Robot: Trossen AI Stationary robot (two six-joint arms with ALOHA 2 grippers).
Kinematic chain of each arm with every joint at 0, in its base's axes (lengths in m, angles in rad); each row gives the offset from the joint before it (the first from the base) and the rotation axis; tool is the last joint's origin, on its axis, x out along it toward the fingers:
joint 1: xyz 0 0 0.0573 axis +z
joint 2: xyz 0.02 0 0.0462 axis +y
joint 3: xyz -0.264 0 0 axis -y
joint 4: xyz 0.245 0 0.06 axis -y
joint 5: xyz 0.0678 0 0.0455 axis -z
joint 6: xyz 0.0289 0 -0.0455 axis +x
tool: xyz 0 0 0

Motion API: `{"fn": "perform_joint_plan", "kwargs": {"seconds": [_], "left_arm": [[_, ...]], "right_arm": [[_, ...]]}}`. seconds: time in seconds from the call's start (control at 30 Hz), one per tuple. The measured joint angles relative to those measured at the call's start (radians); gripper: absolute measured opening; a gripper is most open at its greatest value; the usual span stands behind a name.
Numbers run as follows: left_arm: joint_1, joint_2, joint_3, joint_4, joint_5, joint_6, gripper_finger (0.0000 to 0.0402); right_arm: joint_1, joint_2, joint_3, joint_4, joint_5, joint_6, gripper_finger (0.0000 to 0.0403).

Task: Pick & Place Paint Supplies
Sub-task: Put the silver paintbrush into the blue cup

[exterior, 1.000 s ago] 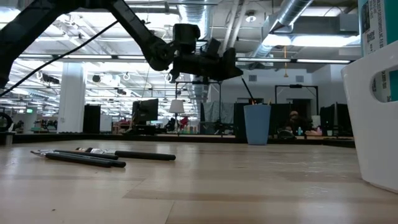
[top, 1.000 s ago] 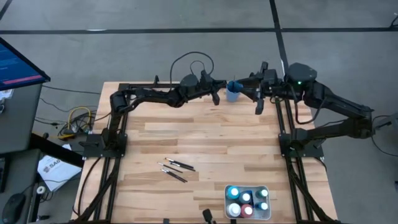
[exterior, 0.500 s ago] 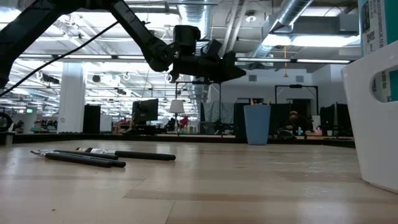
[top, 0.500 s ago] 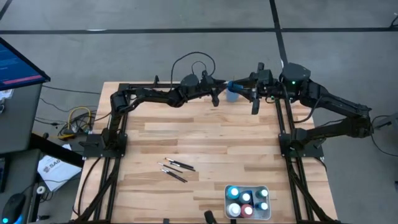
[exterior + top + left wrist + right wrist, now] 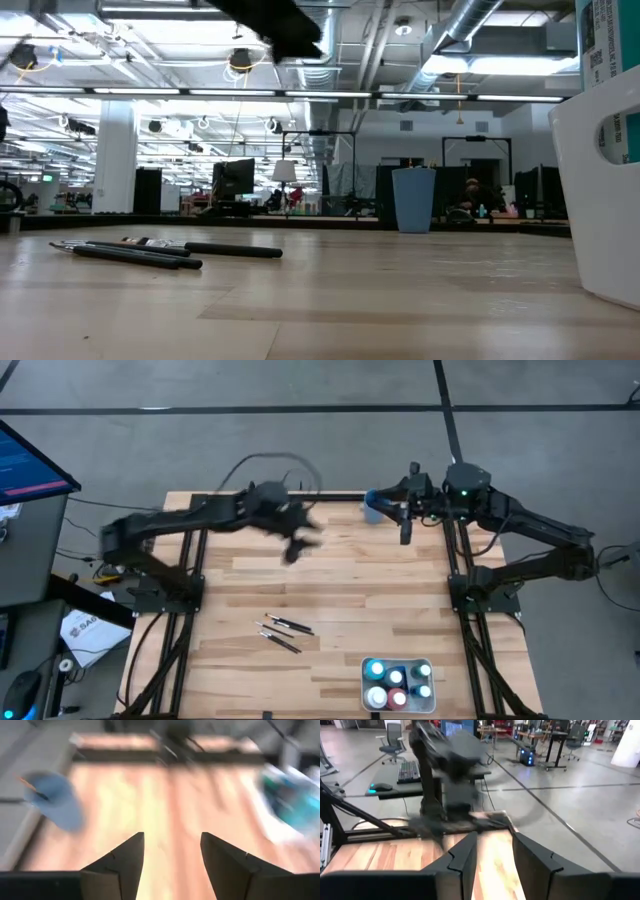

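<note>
Altogether: six bottles point(image 5: 396, 685) in one tray point(image 5: 430, 705), three brushes point(image 5: 280, 631) loose — both arms' fingers point(image 5: 125, 862) parted, empty.

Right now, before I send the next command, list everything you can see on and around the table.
Table: one, light wood, under both arms.
Brushes: about three loose, thin and dark, lying near the front middle of the table.
Cup: one, blue, at the table's far edge, by the right arm.
Tray: one, white, front right corner.
Paint bottles: about six, whitish, blue or red, standing in the tray.
Monitor: one, blue screen, off the table's left side.
Left pincer: open and empty, above the table's far middle.
Right pincer: empty, beside the cup.
</note>
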Motion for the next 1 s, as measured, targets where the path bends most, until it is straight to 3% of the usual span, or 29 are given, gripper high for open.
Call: {"fn": "perform_joint_plan", "kwargs": {"seconds": [0.07,0.17,0.27,0.4,0.5,0.63,1.0], "left_arm": [[-0.058,-0.113,-0.072,-0.106,0.001,-0.001,0.0185],[-0.153,-0.278,-0.237,-0.126,-0.026,-0.065,0.0188],[-0.241,-0.403,-0.428,-0.059,-0.115,-0.165,0.0193],[-0.325,-0.477,-0.669,0.139,-0.192,-0.228,0.0194],[-0.356,-0.470,-0.811,0.304,-0.206,-0.238,0.0190],[-0.366,-0.420,-0.914,0.392,-0.206,-0.261,0.0188],[-0.438,-0.210,-0.950,0.459,-0.202,-0.215,0.0186]], "right_arm": [[0.000,0.014,0.000,-0.001,0.000,0.000,0.0117],[0.000,0.046,0.000,0.000,0.000,0.000,0.0117],[0.000,0.083,0.000,0.004,0.000,0.000,0.0117],[0.001,0.125,0.000,0.015,-0.001,0.013,0.0117],[0.002,0.152,0.000,0.026,-0.003,0.039,0.0117],[0.002,0.176,0.000,0.028,-0.009,0.063,0.0117],[0.003,0.177,0.000,0.032,-0.030,0.087,0.0117]]}}
